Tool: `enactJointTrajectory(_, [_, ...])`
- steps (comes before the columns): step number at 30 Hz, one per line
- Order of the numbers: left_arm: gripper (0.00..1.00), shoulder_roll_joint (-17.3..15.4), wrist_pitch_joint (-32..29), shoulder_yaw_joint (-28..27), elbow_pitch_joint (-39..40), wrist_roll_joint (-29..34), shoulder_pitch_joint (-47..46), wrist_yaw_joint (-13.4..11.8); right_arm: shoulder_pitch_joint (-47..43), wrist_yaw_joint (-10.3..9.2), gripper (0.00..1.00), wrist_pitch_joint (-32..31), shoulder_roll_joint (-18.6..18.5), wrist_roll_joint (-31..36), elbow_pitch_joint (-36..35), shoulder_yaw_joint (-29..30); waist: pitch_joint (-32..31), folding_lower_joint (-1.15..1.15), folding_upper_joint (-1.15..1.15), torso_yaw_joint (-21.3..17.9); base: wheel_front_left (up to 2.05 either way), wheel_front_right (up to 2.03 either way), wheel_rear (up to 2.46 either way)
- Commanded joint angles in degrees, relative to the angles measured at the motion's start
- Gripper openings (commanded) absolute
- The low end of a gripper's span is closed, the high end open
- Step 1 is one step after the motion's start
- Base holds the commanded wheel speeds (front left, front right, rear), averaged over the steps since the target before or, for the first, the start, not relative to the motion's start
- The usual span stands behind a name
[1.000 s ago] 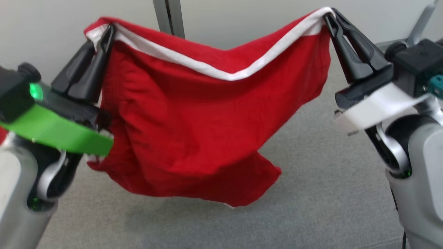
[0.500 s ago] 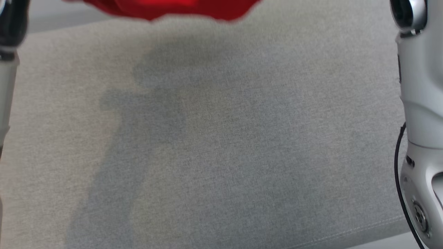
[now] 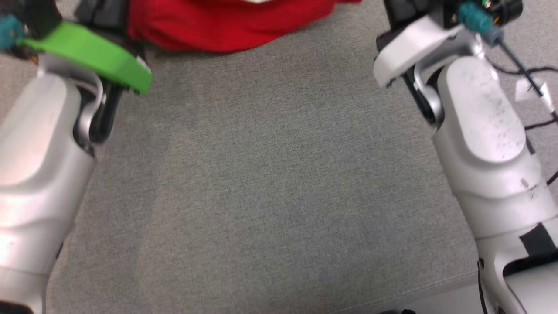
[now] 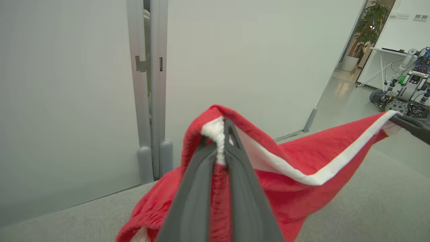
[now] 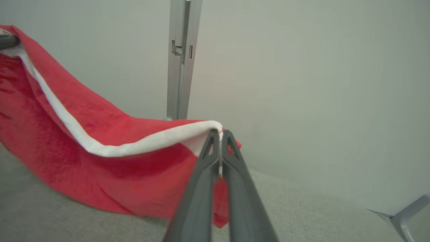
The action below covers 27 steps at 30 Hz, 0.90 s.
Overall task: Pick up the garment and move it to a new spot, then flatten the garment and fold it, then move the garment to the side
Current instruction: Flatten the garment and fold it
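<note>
The garment [image 4: 292, 158] is red cloth with a white band along its top edge. It is stretched between my two grippers and sags in the middle. My left gripper [image 4: 223, 126] is shut on one bunched end of the white band. My right gripper [image 5: 220, 134] is shut on the other end of the band. In the right wrist view the garment [image 5: 67, 148] hangs down to the grey cushion. The head view has the garment's lower part [image 3: 226, 26] at the top edge, between my two forearms; the fingertips are cut off there.
A grey fabric cushion [image 3: 270, 183] spreads below, with its front seam near the bottom edge. White wall panels with a grey post [image 5: 181, 57] stand right behind. Dark cables [image 3: 536, 74] lie at the right. Another machine [image 4: 406, 90] stands far off by a doorway.
The head camera has swung down, so the garment has slid to the top of the view. Both grippers still hold the white band.
</note>
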State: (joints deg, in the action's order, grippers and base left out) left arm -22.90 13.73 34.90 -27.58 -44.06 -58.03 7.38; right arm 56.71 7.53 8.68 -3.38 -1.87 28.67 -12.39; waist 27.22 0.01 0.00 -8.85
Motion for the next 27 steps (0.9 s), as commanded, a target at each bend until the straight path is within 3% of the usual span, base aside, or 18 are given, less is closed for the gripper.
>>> enactJointTrajectory(1, [0.00, -1.06, 0.70, 0.21, 1.13, -0.97, 3.25, 0.13, -2.40, -0.09, 0.00, 0.74, -0.51, -0.52, -0.28, -0.65, -1.40, -0.01, 0.00, 0.62, 0.00, 0.00, 0.00])
enactJointTrajectory(6, [0.00, -1.84, 1.50, 0.16, 5.72, -1.73, 12.64, 0.13, -10.26, -0.09, 0.00, 0.82, -1.67, -2.50, -3.08, -1.17, -5.39, -0.01, 0.00, 1.77, 0.00, 0.00, 0.00])
enactJointTrajectory(18, [0.00, 2.40, 1.49, -4.87, 20.84, -0.05, 37.22, -2.09, -31.75, -0.09, 0.00, -6.19, -3.93, -4.95, -20.14, 1.61, -18.60, -0.01, 0.00, 2.23, 0.00, 0.00, 0.00])
enactJointTrajectory(27, [0.00, 0.22, 0.40, -4.09, 34.24, -0.84, 54.03, -8.92, -49.08, -0.09, 0.00, -17.06, -4.65, -6.61, -41.10, 4.99, -25.03, -0.01, 0.00, 2.22, 0.00, 0.00, 0.00])
